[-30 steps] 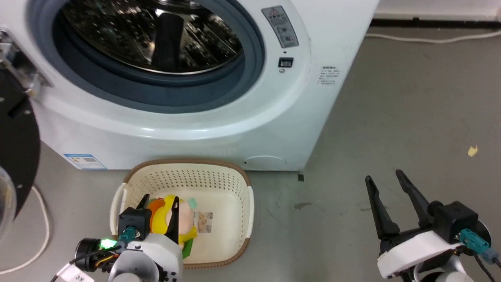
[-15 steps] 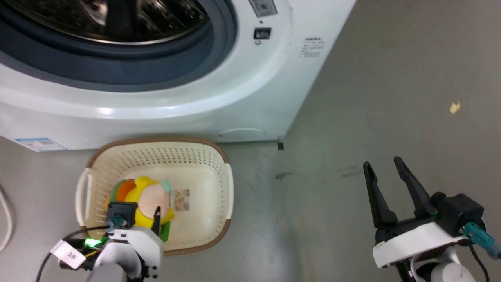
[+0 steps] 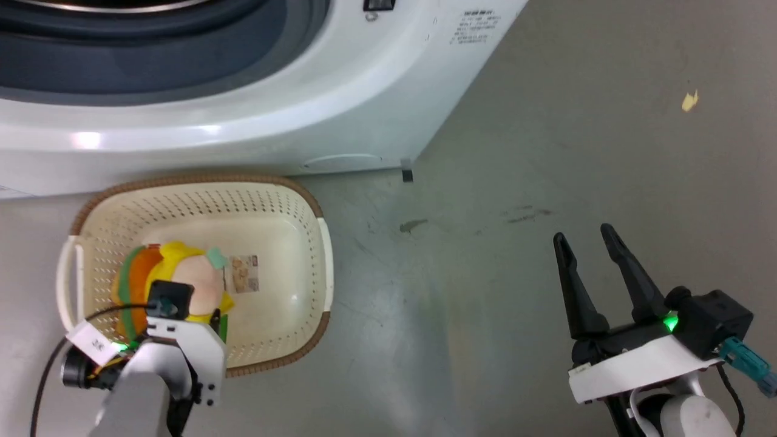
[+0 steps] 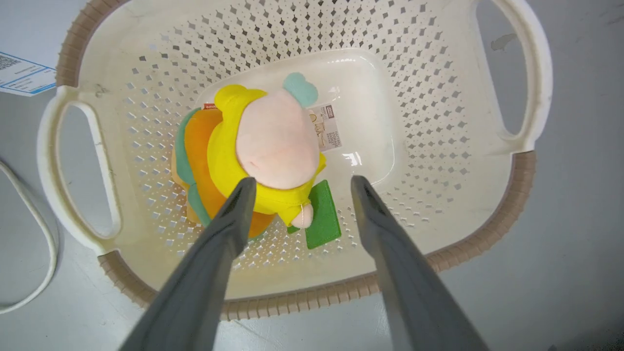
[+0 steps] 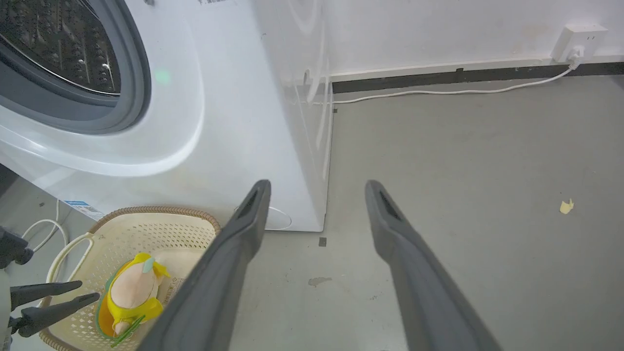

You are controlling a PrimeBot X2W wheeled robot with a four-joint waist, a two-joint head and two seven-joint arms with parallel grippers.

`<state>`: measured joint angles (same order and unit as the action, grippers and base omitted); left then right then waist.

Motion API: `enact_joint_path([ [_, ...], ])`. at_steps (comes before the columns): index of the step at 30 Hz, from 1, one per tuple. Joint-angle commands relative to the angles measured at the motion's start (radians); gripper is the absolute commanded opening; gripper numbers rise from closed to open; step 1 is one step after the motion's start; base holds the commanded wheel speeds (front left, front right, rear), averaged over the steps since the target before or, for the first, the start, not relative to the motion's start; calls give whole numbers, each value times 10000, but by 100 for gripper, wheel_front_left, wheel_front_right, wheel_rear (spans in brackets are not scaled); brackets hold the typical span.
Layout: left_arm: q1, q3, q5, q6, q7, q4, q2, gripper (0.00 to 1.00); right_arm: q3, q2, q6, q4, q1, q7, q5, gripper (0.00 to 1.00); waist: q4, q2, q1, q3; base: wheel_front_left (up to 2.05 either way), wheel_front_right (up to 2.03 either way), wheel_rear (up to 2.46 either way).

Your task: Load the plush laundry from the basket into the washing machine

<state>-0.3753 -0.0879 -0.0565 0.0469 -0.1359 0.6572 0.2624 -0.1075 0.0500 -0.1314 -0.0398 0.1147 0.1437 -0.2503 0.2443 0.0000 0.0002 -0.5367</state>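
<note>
Left gripper (image 4: pixel 302 181) hangs wide open over the plush laundry (image 4: pixel 273 141), ungripped in the left half of the basket (image 4: pixel 438 122); right gripper (image 3: pixel 583 233), also wide and empty, waits far right; washing machine (image 3: pixel 243 139) stands just beyond — grasp, lift and load, all 3, seemingly remain.

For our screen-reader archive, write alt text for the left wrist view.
The open left claw hangs over a plush toy with a pink head and yellow body, lying in a cream perforated basket. A green tag shows between the two dark fingers, and the basket stands on a grey floor.
</note>
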Motion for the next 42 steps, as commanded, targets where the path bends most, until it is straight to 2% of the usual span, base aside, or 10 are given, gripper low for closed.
enact_joint_path([
  [1, -348, -53, -33, 23, -107, 268, 144, 100, -66, 1, 4, -68, 192, 105, -146, 100, 102, 0, -2, -246, 0, 0, 0],
  [6, -962, 155, -373, -154, -476, 786, 314, 100, -301, 2, 4, -99, 232, 209, -306, 100, 222, 0, -2, -699, 0, 0, 0],
  [20, -2692, -357, -422, -131, -1217, 2171, 1052, 100, -556, 2, 5, -194, 563, 542, -750, 100, 642, 0, -2, -2098, 0, 0, 0],
  [21, -2767, -377, -449, -107, -1217, 2262, 1084, 39, -577, 2, 5, -200, 589, 563, -785, 100, 671, 0, -2, -2185, 0, 0, 0],
  [22, -2837, -390, -477, -89, -1131, 2320, 1129, 0, -600, 2, 5, -205, 618, 584, -820, 100, 703, 0, -2, -2274, 0, 0, 0],
  [32, -3161, -395, -828, -322, -576, 3247, 1562, 0, -910, 2, 6, -62, 1119, 791, -1179, 100, 1210, 0, -2, -2637, 0, 0, 0],
  [42, -3013, -635, -1328, 52, 1002, 4173, 781, 0, -420, 2, 7, 440, 1027, 1000, -618, 100, 473, 0, -2, -1227, 0, 0, 0],
])
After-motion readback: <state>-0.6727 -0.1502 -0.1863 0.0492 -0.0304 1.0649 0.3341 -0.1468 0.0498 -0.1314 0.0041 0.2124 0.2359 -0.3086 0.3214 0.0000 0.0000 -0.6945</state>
